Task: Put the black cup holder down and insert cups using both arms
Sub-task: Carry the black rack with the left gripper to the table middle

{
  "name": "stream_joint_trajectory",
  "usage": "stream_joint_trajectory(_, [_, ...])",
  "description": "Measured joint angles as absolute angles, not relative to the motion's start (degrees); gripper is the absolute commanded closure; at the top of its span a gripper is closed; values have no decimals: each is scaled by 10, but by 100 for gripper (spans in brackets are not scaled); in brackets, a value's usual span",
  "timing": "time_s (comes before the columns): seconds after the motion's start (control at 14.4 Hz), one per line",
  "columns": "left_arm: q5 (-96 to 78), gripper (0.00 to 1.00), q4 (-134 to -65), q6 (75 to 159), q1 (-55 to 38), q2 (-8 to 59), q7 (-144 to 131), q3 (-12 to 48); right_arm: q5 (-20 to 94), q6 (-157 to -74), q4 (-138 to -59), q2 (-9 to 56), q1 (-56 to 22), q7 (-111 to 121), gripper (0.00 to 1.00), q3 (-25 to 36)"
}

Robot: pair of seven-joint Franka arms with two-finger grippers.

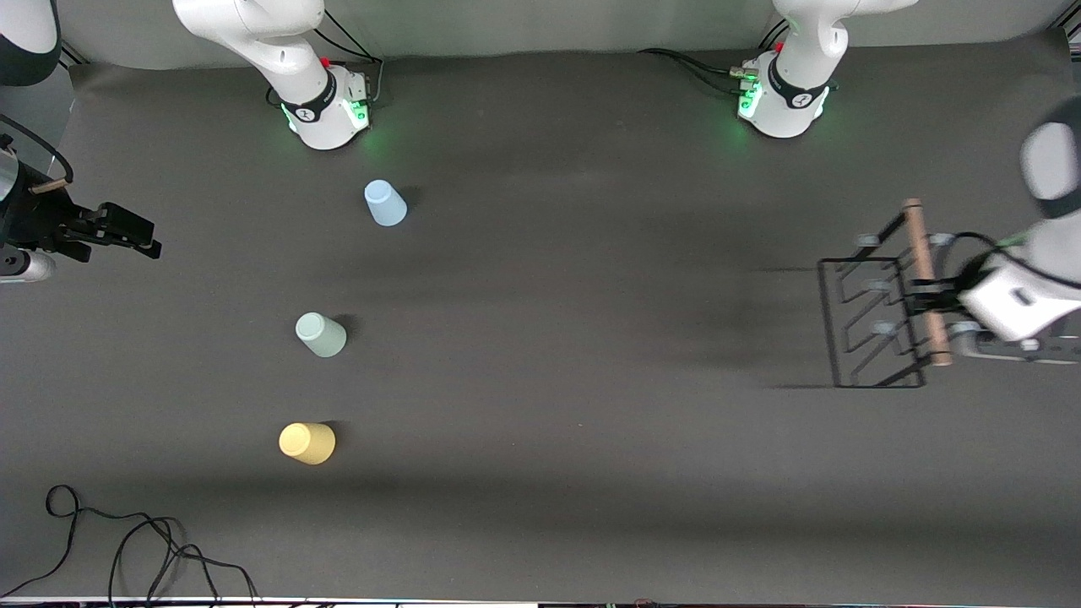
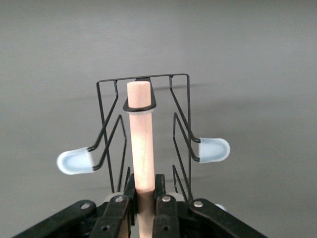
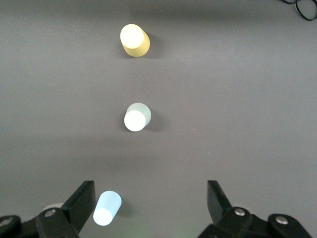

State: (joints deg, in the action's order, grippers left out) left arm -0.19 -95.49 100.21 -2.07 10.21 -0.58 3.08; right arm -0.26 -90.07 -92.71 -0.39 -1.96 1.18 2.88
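My left gripper (image 1: 925,295) is shut on the light wooden rod (image 1: 920,253) of the black cup holder (image 1: 874,321) and holds it over the table at the left arm's end. In the left wrist view the fingers (image 2: 166,191) clamp the rod (image 2: 141,144), with the wire frame (image 2: 181,99) and pale blue peg tips (image 2: 214,149) around it. The light blue cup (image 1: 385,203), mint cup (image 1: 321,334) and yellow cup (image 1: 307,443) stand upside down in a row toward the right arm's end. My right gripper (image 1: 139,236) is open and empty, high beside that row; its view (image 3: 151,198) shows the blue (image 3: 107,208), mint (image 3: 137,117) and yellow (image 3: 134,39) cups.
The two arm bases (image 1: 325,110) (image 1: 781,101) stand along the table's edge farthest from the front camera. A loose black cable (image 1: 127,540) lies at the near corner toward the right arm's end. Dark grey cloth (image 1: 574,338) covers the table between the cups and the holder.
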Motion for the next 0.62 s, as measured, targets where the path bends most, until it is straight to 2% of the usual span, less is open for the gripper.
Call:
stream_joint_trajectory(0.35, [-28, 100, -930, 1004, -166, 126, -172, 32, -3, -902, -927, -3, -20, 12, 0, 29])
stream_joint_trajectory(0.62, [-43, 100, -865, 1011, -254, 183, -279, 32, -3, -902, -924, 1, -20, 12, 0, 29])
